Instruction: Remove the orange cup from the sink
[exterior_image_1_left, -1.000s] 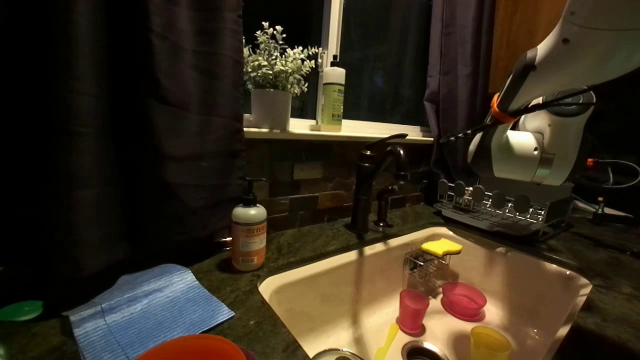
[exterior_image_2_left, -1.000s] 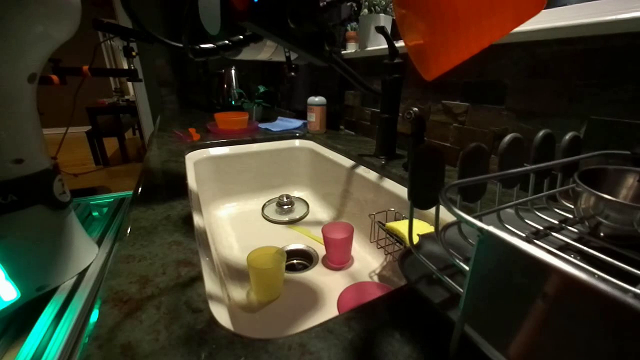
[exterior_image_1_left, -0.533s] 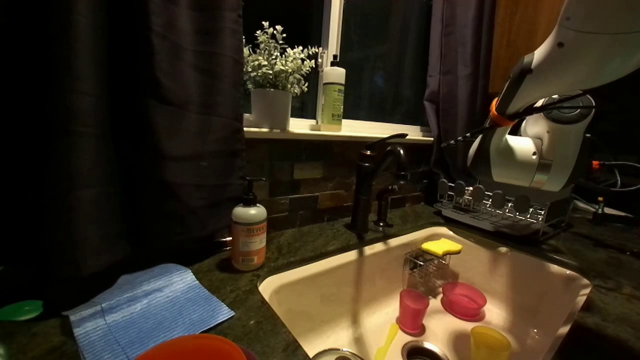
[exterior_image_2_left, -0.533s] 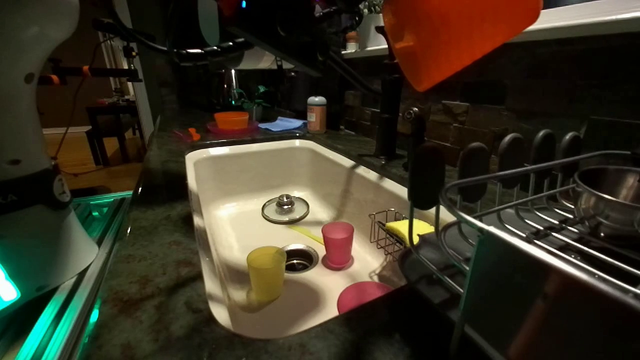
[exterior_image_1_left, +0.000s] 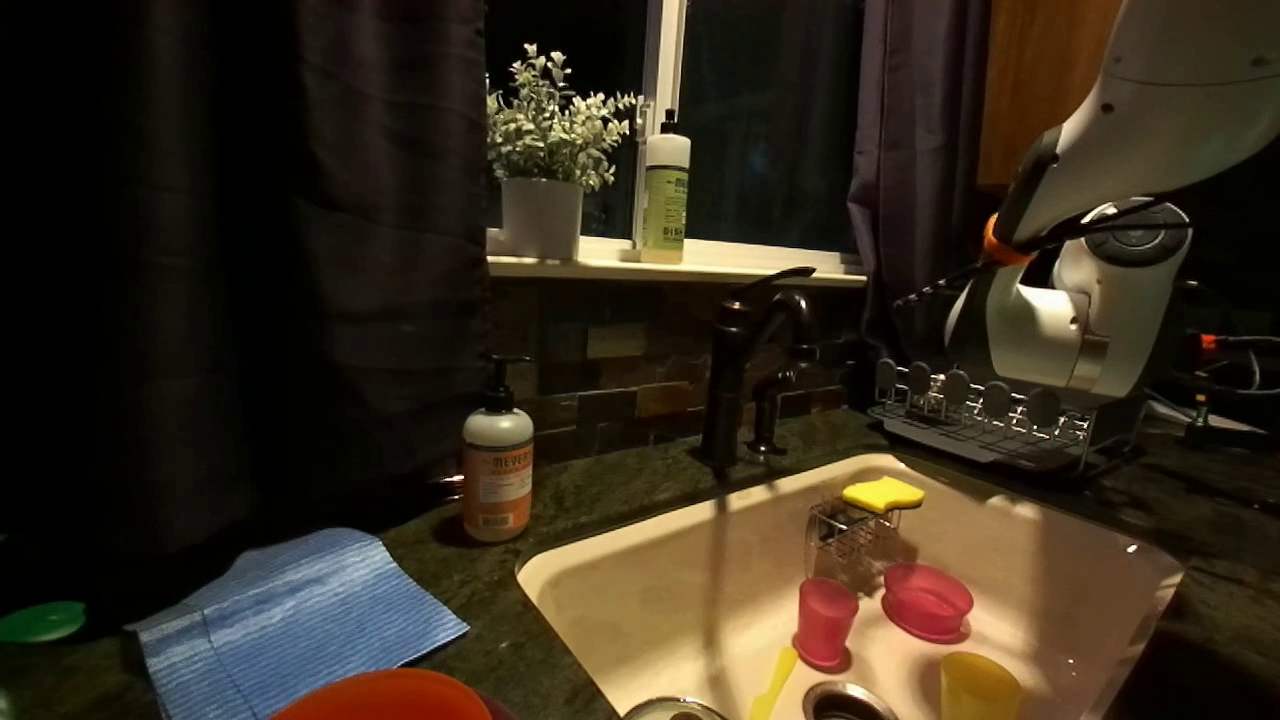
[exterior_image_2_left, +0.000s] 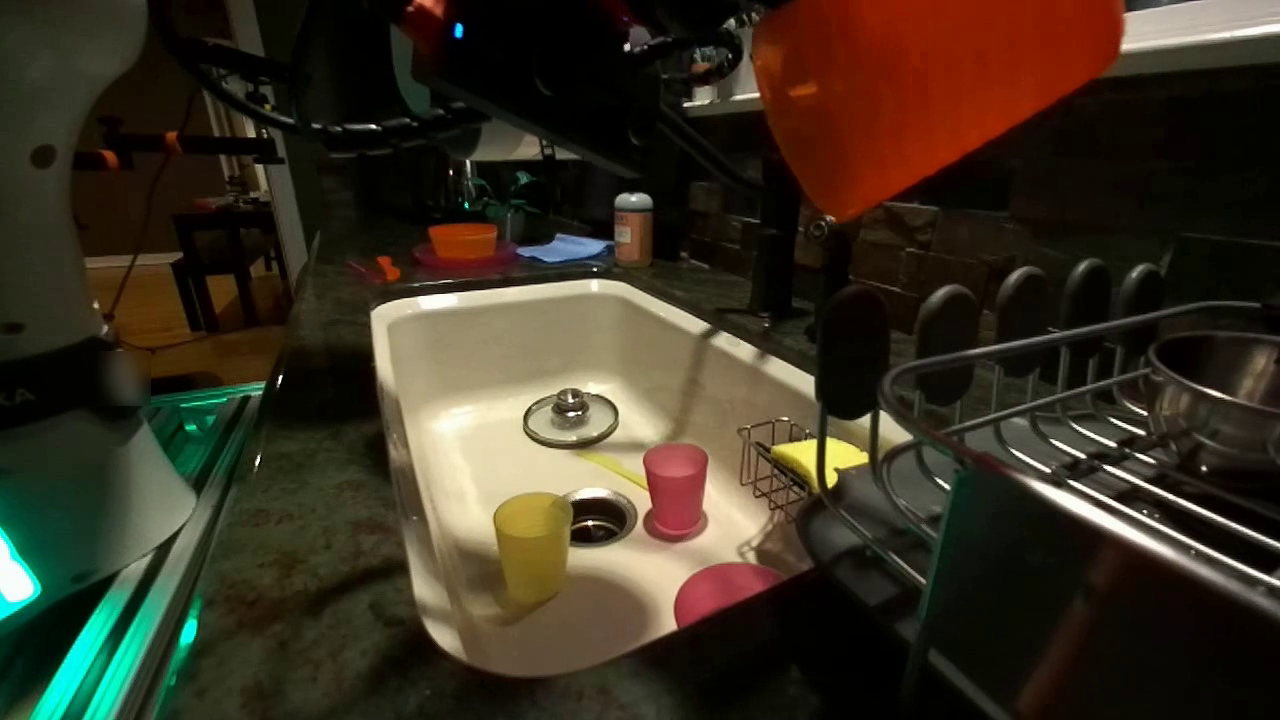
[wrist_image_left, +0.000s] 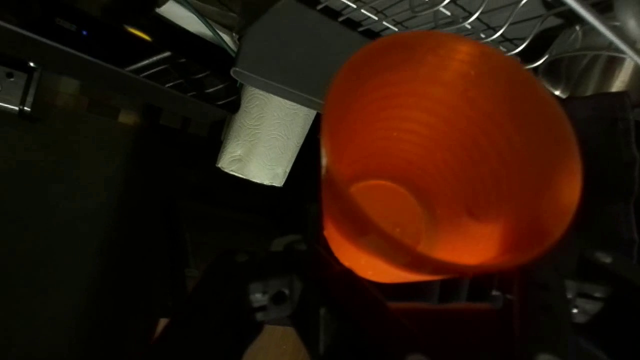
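My gripper pinches the tilted orange cup; lowering it too soon might knock it loose against the dish rack.

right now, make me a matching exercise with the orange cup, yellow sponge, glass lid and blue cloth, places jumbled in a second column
1. orange cup
2. yellow sponge
3. glass lid
4. blue cloth

A. flat on the floor of the sink
B. on the countertop
C. tilted in mid-air
D. resting on the wire caddy

Right pairs: 1-C, 2-D, 3-A, 4-B
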